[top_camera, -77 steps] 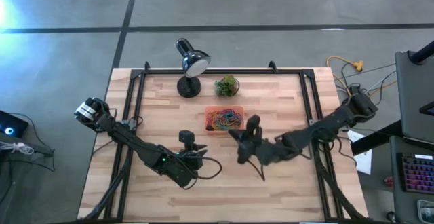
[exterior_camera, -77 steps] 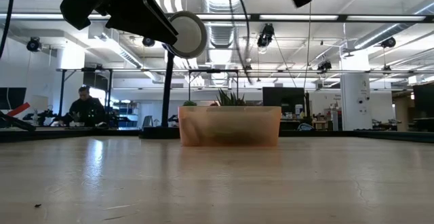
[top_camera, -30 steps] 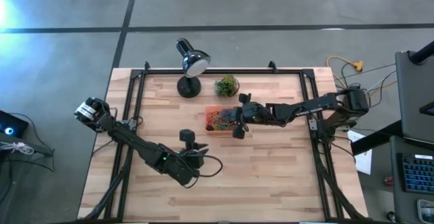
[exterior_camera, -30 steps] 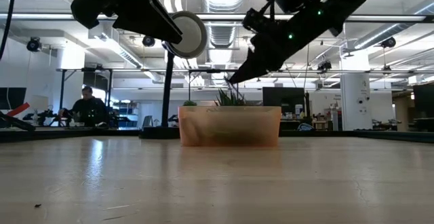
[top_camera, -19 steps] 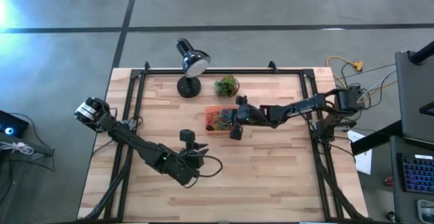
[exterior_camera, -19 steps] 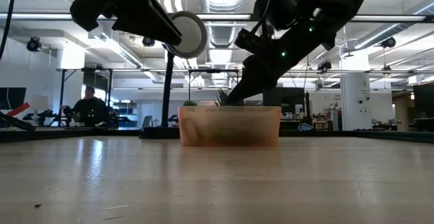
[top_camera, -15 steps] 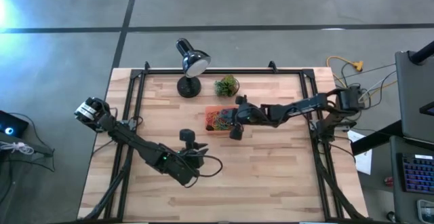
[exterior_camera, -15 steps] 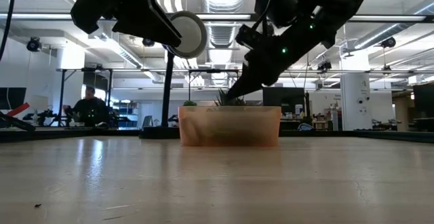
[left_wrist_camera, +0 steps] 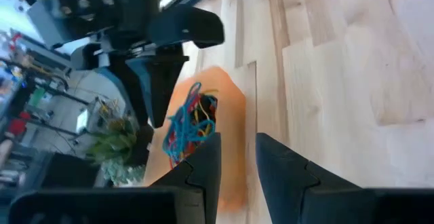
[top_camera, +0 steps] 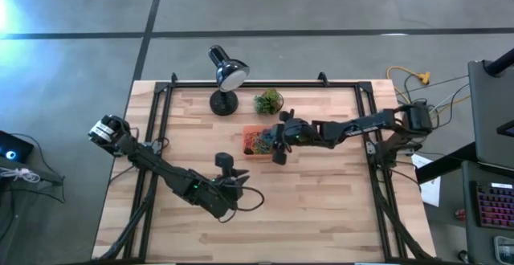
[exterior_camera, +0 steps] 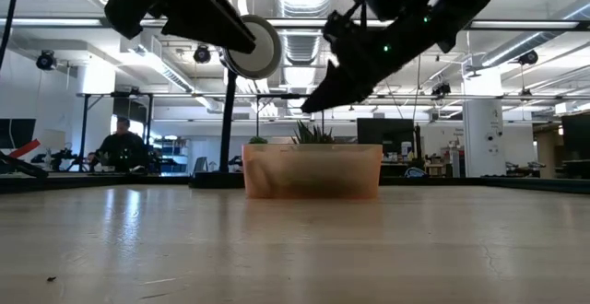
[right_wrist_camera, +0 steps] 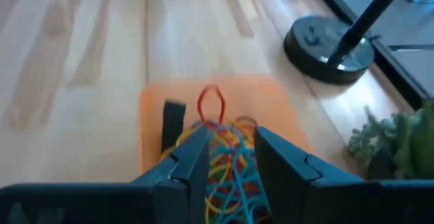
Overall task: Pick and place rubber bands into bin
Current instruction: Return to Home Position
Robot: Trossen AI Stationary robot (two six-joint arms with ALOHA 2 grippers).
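Observation:
The bin, a shallow translucent orange tray, stands on the table behind its middle and holds a tangle of rubber bands in mixed colours. My right gripper hangs open just above the bin, slanting down from the table's right. In its wrist view the pile shows between its fingers, and one red loop lies at the pile's far edge. My left gripper waits open above bare wood nearer the table's front, pointing at the bin.
A black desk lamp and a small green plant ball stand just behind the bin. A small black piece lies in the bin beside the pile. Black frame rails run along the table's sides. A person sits in the room beyond.
My right gripper dipped down to the bin's rim, then rose again and now hangs a little above it. The bin has not moved.

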